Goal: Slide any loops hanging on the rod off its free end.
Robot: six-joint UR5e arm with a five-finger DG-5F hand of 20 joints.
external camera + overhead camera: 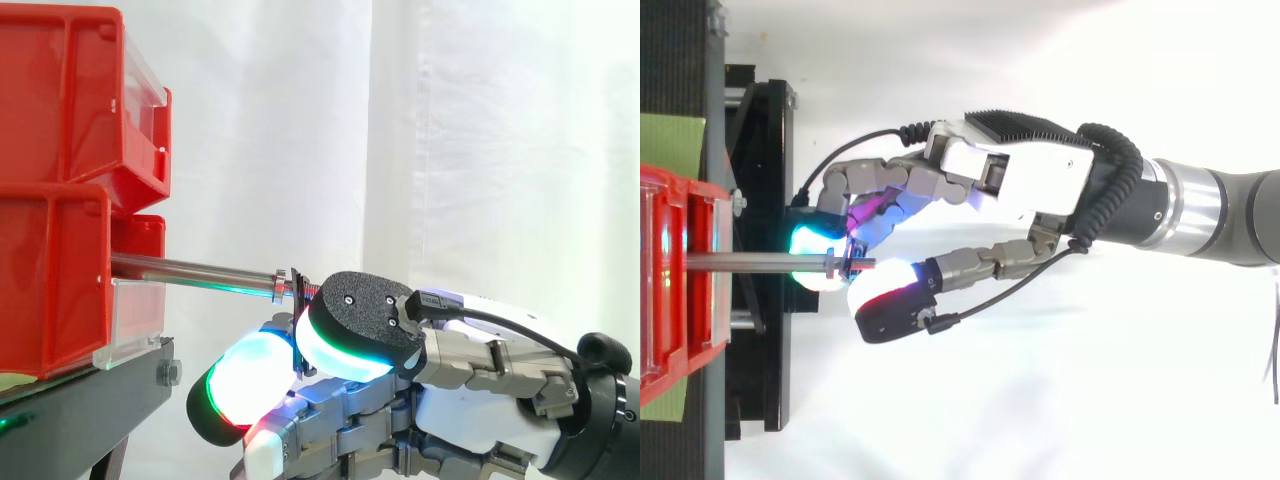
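The rod sticks out of the lower of two stacked red bins and points level toward 3 o'clock in the side view, so its free end hangs in open air. That is why the arm comes in along the same line from the 3 o'clock edge: a pull straight back should carry anything off the tip.

One small dark loop hangs on the rod almost at its free end, just inboard of the tip. From above, the loop sits between a metal collar toward 9 o'clock and the bare tip toward 3 o'clock.

The robot hand is curled around that end. One fingertip lies touching or just beside the tip at about 4 o'clock of the loop, and a second glowing pad sits lower, at about 7 o'clock, below the rod. In the top view the pads close in from both 12 and 6 o'clock, with the loop between them. I judge this a pinch on the loop itself (the contact is partly hidden by the pads, so it may be looser than it looks).

Holding it from both sides should keep the loop square to the rod and stop it tilting and binding. Very little rod is left to clear, so the task looks nearly done. The main risk is the loop slipping out of the pads.
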